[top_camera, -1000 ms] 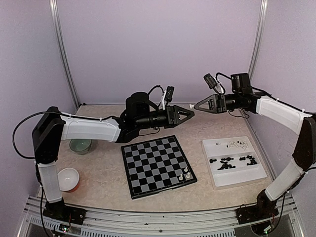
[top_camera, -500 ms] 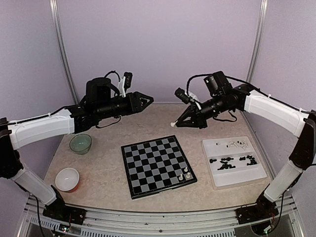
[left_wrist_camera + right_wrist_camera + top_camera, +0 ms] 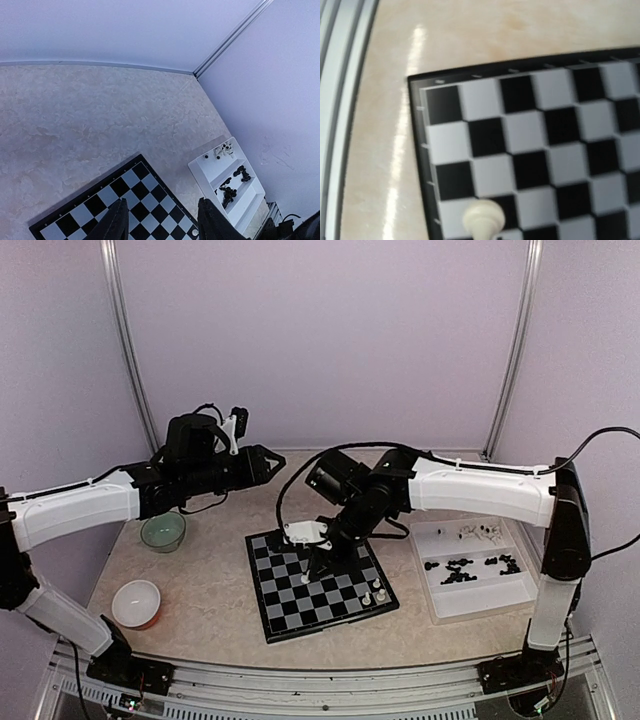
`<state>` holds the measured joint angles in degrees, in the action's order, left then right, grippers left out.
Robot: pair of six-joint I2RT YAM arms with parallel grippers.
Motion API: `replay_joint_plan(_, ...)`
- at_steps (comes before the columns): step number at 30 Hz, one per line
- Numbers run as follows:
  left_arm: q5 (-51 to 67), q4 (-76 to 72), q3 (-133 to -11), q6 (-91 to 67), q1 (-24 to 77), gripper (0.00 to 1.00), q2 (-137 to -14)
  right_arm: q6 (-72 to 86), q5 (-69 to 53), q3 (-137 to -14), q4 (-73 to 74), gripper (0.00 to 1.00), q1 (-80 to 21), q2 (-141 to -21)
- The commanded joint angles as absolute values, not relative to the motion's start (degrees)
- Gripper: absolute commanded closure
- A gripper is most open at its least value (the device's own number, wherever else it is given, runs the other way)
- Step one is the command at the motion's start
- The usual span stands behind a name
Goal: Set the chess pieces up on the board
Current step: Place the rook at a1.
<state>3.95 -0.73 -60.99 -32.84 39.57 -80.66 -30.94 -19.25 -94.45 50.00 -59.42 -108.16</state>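
Starting at the left of the overhead view, a white bowl with a red base point(image 3: 138, 602) and a pale green glass bowl point(image 3: 163, 530) sit on the beige mottled table point(image 3: 200, 580). Above them the left gripper point(image 3: 272, 461) hangs in the air, its fingers parted with nothing between them. In the middle lies the flat black-and-grey chequered board point(image 3: 300, 612), bare except for three cream-white pieces point(image 3: 372, 593) near its lower right corner. The right gripper point(image 3: 313, 562) reaches down over the board's upper left squares, closed tight. Its wrist view shows a cream-white pawn-like piece point(image 3: 484, 217) at the bottom edge, apparently pinched there above the board's outer rows. At the right, the white rectangular tray point(image 3: 480, 600) holds loose black pieces point(image 3: 468, 568) and a few cream ones point(image 3: 480, 531). These figurines look light, hard and smooth, so they are likely to slip or topple. A pinch across the narrow stem under the head should hold best, with an upright release onto one check.
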Motion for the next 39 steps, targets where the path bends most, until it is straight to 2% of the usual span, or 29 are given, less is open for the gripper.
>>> replay_joint_plan(1,2.4,1.0,-59.8,-30.8,39.4,0.52,-78.0,-33.0,-15.6,-99.7,54.8,0.96,-62.8,-113.3)
replay_joint_plan(15,2.4,3.7,-56.7,-28.9,37.8,0.51,-73.7,-32.2,-11.9,-111.8,57.6,0.96,-71.7,-127.8)
replay_joint_plan(28,3.7,1.9,-55.0,-29.3,37.0,0.51,-72.9,-31.0,-8.1,-112.3,55.9,0.96,-72.3,-130.4)
replay_joint_plan(39,5.0,0.8,-54.4,-29.4,36.7,0.51,-73.8,-30.6,-6.8,-113.6,55.3,0.91,-72.3,-132.2)
